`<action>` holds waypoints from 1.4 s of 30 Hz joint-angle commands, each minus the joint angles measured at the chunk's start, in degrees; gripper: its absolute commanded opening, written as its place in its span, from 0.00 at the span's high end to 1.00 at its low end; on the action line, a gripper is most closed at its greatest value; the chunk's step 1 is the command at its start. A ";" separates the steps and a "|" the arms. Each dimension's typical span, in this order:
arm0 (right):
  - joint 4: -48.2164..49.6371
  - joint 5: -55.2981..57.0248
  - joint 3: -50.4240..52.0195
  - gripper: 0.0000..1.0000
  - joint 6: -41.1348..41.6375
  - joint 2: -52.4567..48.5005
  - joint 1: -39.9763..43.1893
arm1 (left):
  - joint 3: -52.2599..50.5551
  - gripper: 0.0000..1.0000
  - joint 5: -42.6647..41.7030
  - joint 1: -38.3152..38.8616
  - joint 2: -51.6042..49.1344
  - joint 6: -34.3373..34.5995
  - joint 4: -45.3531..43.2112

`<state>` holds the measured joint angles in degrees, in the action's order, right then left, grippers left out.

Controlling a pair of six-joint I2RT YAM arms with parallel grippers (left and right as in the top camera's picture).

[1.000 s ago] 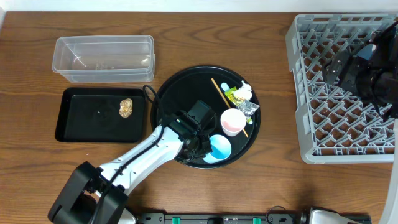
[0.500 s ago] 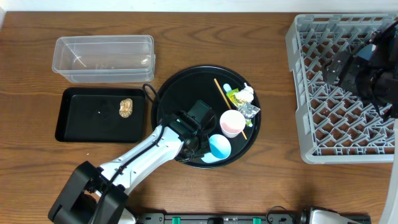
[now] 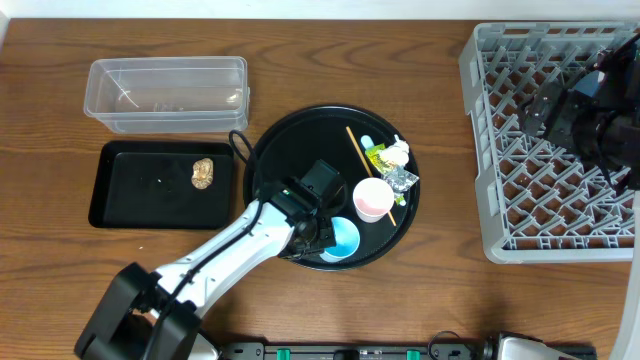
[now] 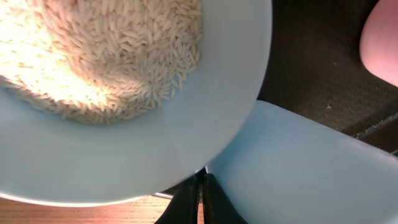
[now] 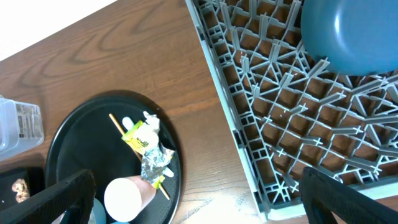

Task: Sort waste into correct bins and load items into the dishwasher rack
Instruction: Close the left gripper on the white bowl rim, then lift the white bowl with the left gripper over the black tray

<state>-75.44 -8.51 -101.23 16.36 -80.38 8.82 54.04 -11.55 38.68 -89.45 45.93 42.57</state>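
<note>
The left gripper is shut just outside the rim of the light blue bowl, which has white rice in it. The bowl is at the near side of the round black tray, left of the pink cup. Far right, the right gripper hangs over the grey rack, its 2 fingers wide apart and holding nothing.

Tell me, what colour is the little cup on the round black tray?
The cup is pale pink; the overhead view shows it best.
</note>
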 commanded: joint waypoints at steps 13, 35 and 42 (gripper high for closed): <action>-0.07 0.15 0.02 0.01 0.79 0.57 0.33 | 1.49 0.54 6.69 -8.46 7.15 -4.35 6.64; -0.07 0.15 0.02 0.01 0.76 0.57 0.33 | 1.20 0.44 8.22 -19.32 4.07 -5.68 6.45; -0.07 0.15 0.02 0.01 0.76 0.57 0.33 | 1.20 0.44 8.22 -19.32 1.03 -6.95 4.44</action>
<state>-75.44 -8.51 -101.23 16.36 -80.38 8.82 54.15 -4.45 19.59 -87.85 40.16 47.29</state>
